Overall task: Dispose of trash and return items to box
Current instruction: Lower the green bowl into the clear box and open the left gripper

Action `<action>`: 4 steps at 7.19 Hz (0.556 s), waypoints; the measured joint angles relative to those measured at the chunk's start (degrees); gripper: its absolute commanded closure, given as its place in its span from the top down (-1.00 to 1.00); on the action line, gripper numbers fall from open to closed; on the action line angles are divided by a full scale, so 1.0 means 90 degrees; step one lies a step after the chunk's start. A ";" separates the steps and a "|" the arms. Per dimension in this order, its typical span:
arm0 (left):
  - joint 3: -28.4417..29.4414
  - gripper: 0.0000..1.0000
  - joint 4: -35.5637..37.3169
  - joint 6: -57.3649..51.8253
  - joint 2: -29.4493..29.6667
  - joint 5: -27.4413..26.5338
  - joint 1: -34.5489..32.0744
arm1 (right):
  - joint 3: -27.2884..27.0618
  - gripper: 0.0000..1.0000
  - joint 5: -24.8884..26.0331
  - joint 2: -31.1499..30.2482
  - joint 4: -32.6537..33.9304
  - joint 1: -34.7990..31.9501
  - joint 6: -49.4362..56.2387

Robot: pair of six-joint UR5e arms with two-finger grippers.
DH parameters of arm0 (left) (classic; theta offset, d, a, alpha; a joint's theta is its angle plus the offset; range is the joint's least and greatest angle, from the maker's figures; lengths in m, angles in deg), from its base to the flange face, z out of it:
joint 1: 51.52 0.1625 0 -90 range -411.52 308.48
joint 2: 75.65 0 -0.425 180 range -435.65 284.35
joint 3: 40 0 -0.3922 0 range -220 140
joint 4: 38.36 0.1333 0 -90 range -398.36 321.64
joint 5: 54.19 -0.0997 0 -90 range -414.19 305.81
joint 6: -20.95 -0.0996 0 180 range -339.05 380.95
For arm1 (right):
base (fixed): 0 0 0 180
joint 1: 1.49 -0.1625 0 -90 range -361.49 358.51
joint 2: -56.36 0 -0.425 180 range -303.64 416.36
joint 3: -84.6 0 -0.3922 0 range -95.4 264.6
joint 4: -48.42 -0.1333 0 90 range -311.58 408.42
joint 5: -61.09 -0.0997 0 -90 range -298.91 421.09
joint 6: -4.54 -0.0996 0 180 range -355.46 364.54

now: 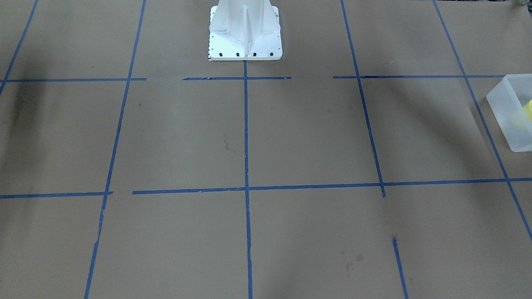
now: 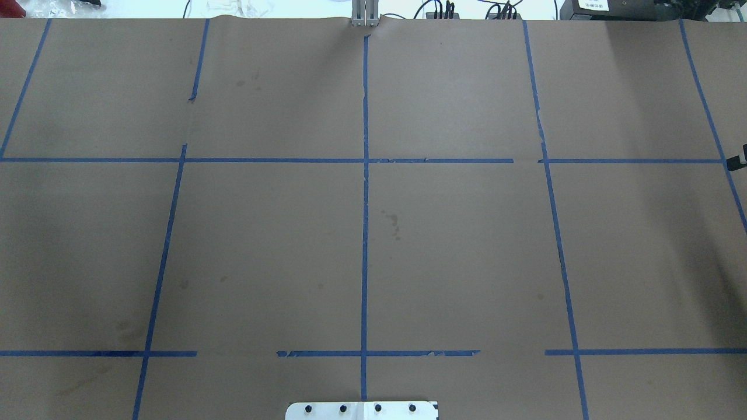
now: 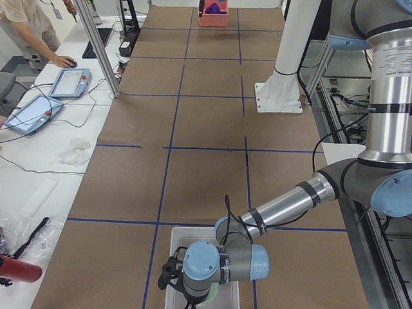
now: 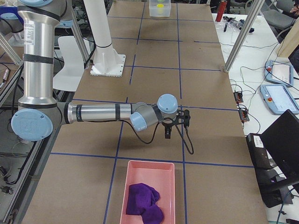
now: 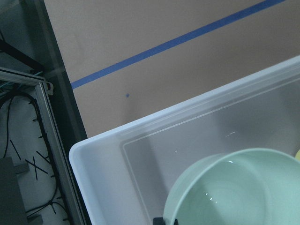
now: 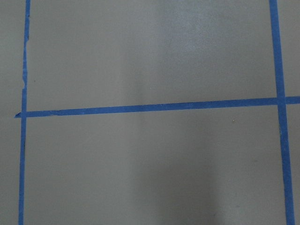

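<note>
The translucent box [image 5: 117, 154] lies at the table's end on my left; it also shows in the front view [image 1: 509, 114] and the exterior left view [image 3: 177, 244]. My left gripper [image 5: 167, 221] hangs above the box. Its dark fingertips sit on either side of the rim of the mint-green bowl [image 5: 239, 187], shut on it. A sliver of the yellow cup [image 1: 528, 109] shows inside the box. My right gripper [image 4: 175, 127] hangs above bare table paper, holding nothing I can see; it is open.
A pink tray [image 4: 161, 170] with a purple cloth [image 4: 145, 203] lies at the table's right end. The white pedestal base [image 1: 245, 33] stands mid-table on the robot's side. An aluminium frame and cables [image 5: 28, 140] lie beside the box. An operator [image 3: 29, 32] stands at a side desk.
</note>
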 measured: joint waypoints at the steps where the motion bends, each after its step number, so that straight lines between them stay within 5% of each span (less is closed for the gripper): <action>1: 0.0048 0.99 -0.0018 0.0003 -0.0043 -0.0003 -0.0009 | -0.0004 1.00 -0.0003 0.0000 -0.0001 0.0007 -0.0005; 4: -0.0444 1.00 0.0095 0.0213 -0.0061 0.0037 -0.0015 | -0.0011 1.00 0.0015 0.0011 -0.0001 0.0036 -0.0010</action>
